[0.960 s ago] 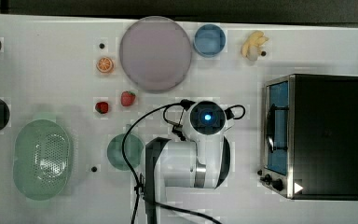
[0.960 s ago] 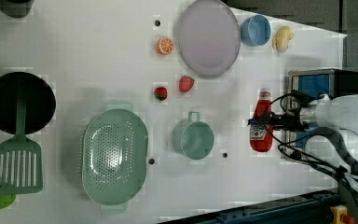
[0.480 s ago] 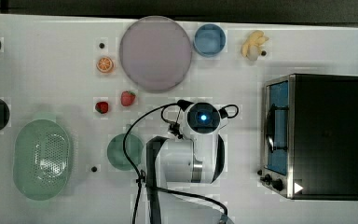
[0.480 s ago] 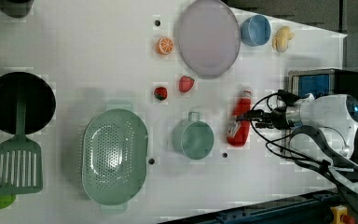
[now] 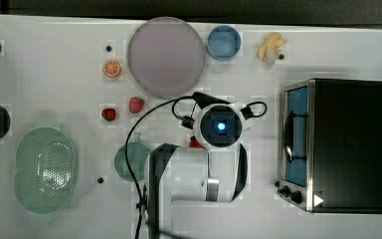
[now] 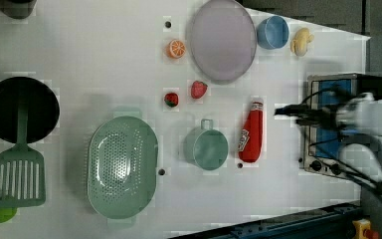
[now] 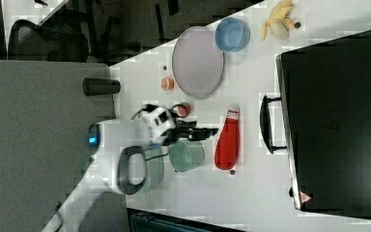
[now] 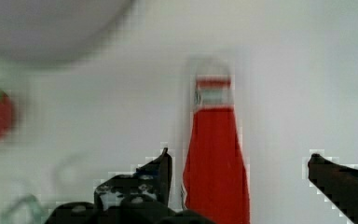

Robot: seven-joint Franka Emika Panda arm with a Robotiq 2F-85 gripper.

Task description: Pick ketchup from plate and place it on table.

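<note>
Smooth glossy red plastic ketchup bottle (image 6: 251, 133) with a printed paper-like label lies on the matt white table (image 6: 104, 59), beside a matt lilac-grey round plate (image 6: 222, 40), a perforated pale-green plastic oval basket (image 6: 123, 167), a brushed-metal, black-cased toaster oven (image 5: 339, 144) and a glossy white-shelled robot arm (image 5: 199, 172).

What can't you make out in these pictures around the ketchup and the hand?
- Ketchup: in the top view the arm's wrist covers all but a red sliver; its label print is too small to read in the left view.
- Ketchup's base: cut off by the wrist view's edge.
- Hand: in the left view it is blurred.
- Plate: blurred in the wrist view, cut by the edge.
</note>
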